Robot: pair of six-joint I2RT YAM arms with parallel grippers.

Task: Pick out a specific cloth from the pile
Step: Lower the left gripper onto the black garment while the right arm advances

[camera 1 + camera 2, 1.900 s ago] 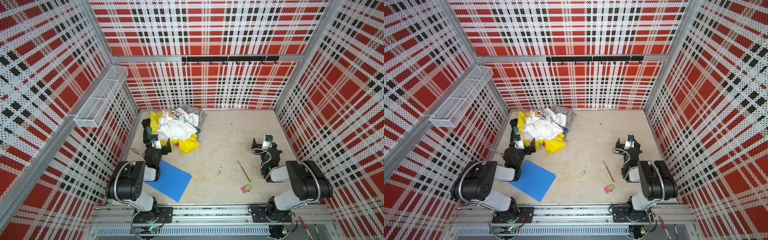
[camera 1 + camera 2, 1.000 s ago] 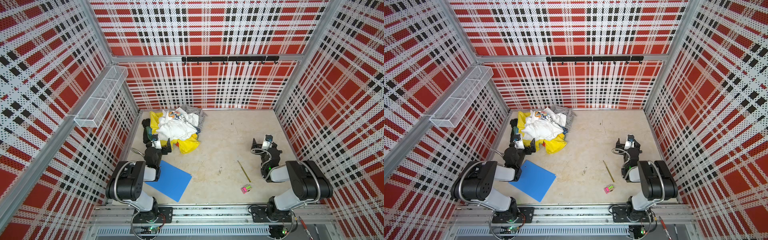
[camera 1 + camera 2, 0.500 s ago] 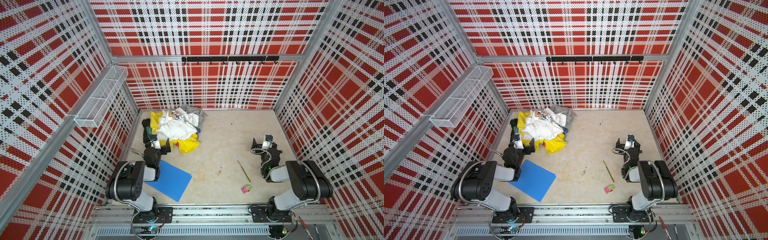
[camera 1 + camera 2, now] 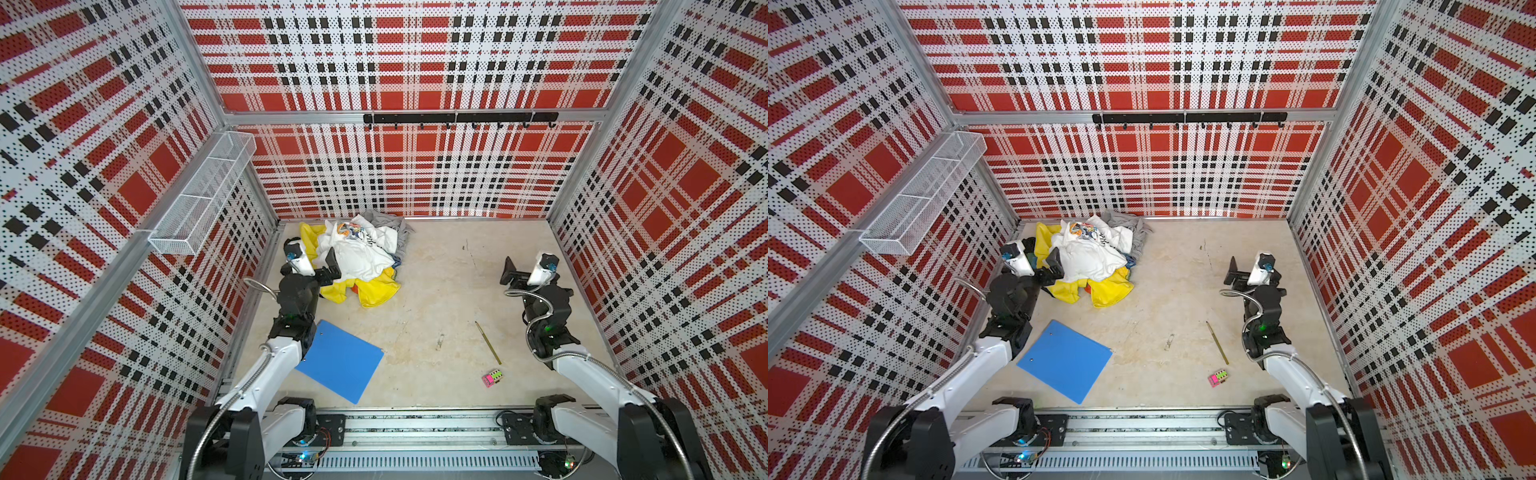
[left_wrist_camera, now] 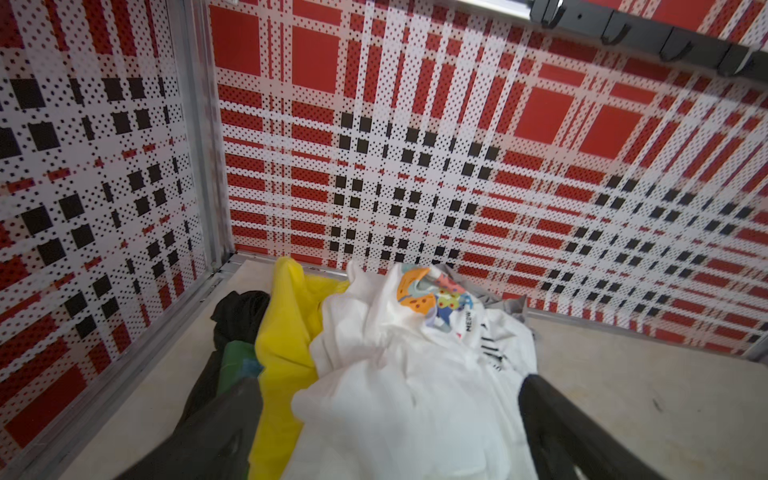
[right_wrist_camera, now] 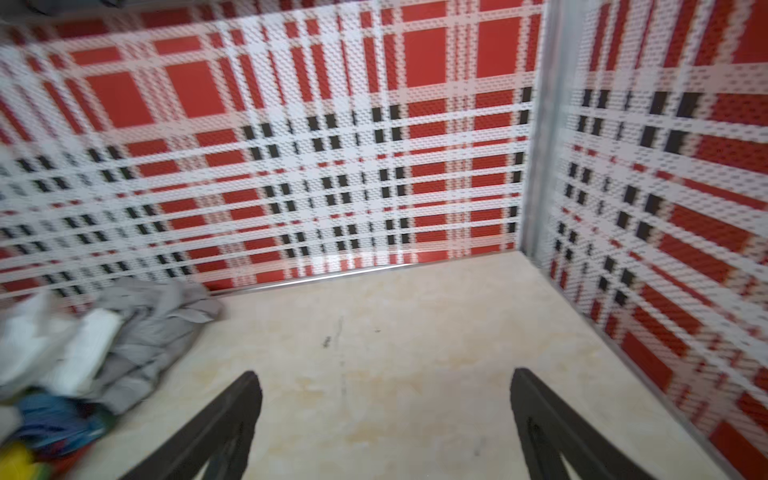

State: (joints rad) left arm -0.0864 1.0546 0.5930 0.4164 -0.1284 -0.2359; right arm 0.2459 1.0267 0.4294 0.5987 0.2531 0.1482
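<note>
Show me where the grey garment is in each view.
Both top views: grey garment at the far end of the pile, against the back wall.
Left wrist: grey garment, a sliver behind the white shirt.
Right wrist: grey garment, large, beside the white shirt.
Shared landmark: the white shirt.

The pile (image 4: 353,259) is sitting in the far left corner as a loose, rumpled heap. A white printed shirt (image 4: 1088,259) is lying crumpled on top. A yellow cloth (image 4: 376,291) is spilling out along the near edge and rising again at the far left, while a grey garment (image 4: 386,220) is trailing off the far right side. The black cloth (image 5: 239,307) is lying at the pile's left edge, pressing against the yellow cloth. It is mostly buried, with only a dark bunched fold showing.
</note>
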